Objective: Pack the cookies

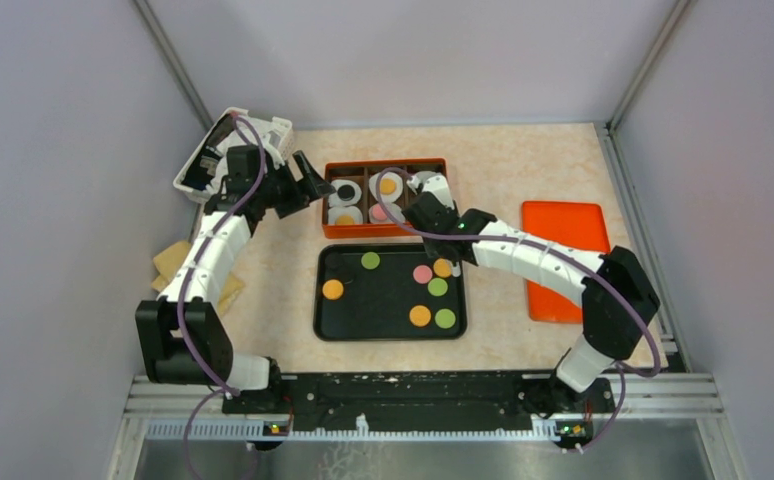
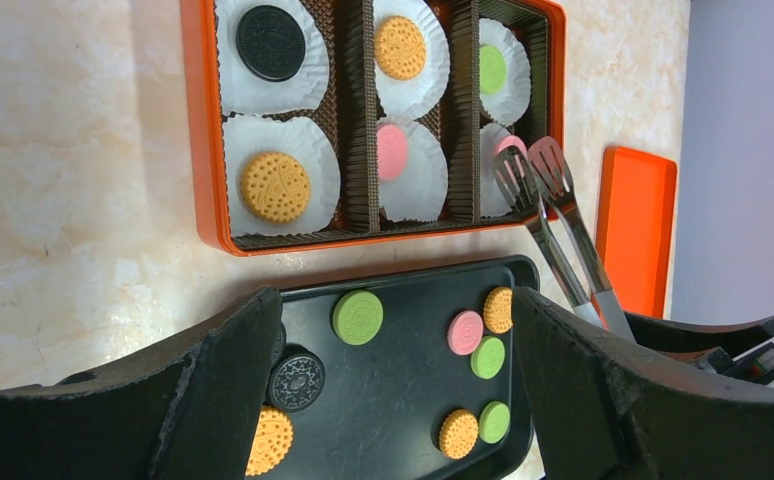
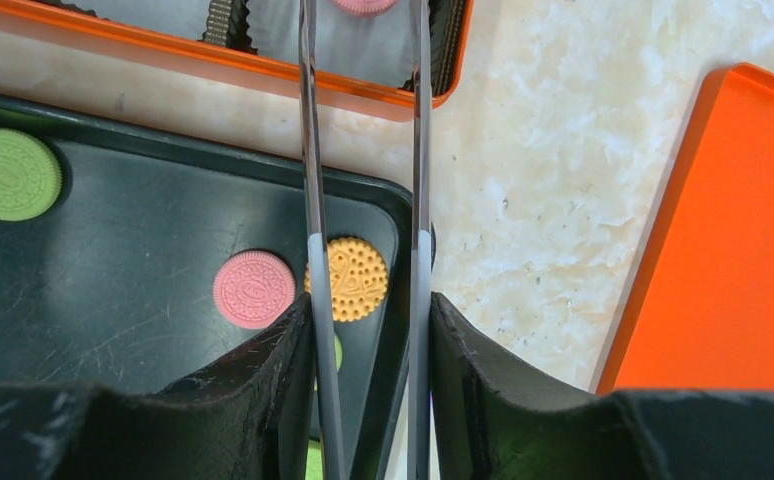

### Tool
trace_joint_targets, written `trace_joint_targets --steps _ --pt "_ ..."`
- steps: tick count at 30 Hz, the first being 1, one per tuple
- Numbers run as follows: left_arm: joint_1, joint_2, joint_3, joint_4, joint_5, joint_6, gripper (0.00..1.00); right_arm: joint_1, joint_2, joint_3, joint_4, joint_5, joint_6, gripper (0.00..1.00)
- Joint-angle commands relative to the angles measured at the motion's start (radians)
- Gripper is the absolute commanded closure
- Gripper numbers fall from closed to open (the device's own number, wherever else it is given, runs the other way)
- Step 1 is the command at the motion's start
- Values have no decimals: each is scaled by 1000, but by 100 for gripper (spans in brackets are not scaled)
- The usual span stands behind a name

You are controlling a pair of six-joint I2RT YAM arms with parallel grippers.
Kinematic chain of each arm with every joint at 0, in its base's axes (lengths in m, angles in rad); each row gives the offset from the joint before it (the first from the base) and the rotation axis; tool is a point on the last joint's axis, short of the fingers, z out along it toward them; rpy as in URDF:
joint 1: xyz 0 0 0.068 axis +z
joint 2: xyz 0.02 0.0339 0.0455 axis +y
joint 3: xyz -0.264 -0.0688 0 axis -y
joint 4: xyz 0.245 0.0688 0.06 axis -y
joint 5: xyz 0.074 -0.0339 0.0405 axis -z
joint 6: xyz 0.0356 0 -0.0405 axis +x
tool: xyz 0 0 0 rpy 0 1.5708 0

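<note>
Cookies (image 1: 420, 316), loose: lying flat on the black tray (image 1: 383, 300), nearest the arms; orange, green, pink, black. Right pincer (image 3: 368, 310): narrowed, clamping the handles of the tongs (image 3: 310, 150). The tongs' long axis runs away toward the orange box (image 1: 383, 233), tips apart at a pink cookie (image 2: 508, 143) there. Left pincer (image 2: 393, 300): spread wide, holding nothing, beside the box. Cookies, boxed: six, flat in white liners (image 2: 418, 185).

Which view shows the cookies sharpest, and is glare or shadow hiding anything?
Left wrist: orange box and cookies crisp, its own dark fingers blocking the bottom corners. Right wrist: sharp, tongs crossing mid-frame. Top external: even light, cookies tiny, no glare.
</note>
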Motion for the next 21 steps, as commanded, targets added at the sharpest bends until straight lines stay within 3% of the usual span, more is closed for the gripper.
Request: trace_joint_targets --steps 1,4,7,9,21 --pt "-2 -3 11 34 11 8 9 3 27 34 9 -6 7 100" --pt "-2 0 12 33 13 12 9 3 26 31 -1 -7 11 95" --pt "-2 8 19 24 8 19 9 3 15 22 -1 -1 19 72" --pt "-2 9 25 14 2 23 9 3 -1 9 13 -4 23 64" --pt "-2 8 28 12 15 27 9 2 -44 36 11 -2 30 58"
